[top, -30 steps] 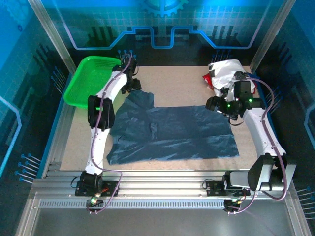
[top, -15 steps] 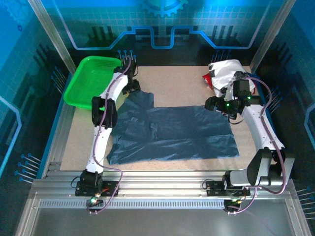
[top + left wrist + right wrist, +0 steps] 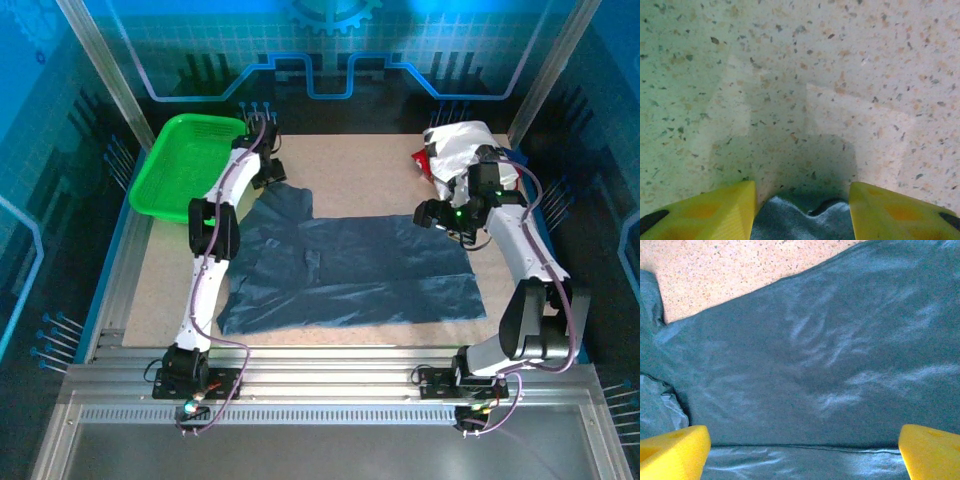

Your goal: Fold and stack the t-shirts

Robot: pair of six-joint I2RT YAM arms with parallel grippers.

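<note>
Slate-blue cloth, the slate-blue t-shirt (image 3: 360, 265), lies partly folded across the middle of the table (image 3: 370, 165), one sleeve (image 3: 285, 200) reaching toward the far-left corner. It has not shifted over the last second.

What has changed is at that sleeve. The left gripper (image 3: 266, 172) has crept a little farther toward the far edge and its jaws have narrowed. They stand partly open, and the left wrist view shows the sleeve's hem (image 3: 802, 220) lying between the two yellow fingers (image 3: 720, 210), not yet visibly pinched. This looks like the start of a grasp for the next fold.

The right gripper (image 3: 432, 213) has edged slightly inward over the shirt's far-right part, its jaws spread wide and holding nothing.

The white and red shirts (image 3: 460, 145) sit heaped at the far-right corner, and the green basket (image 3: 175, 165) at the far-left. The slate-blue shirt's near side is already folded in.
</note>
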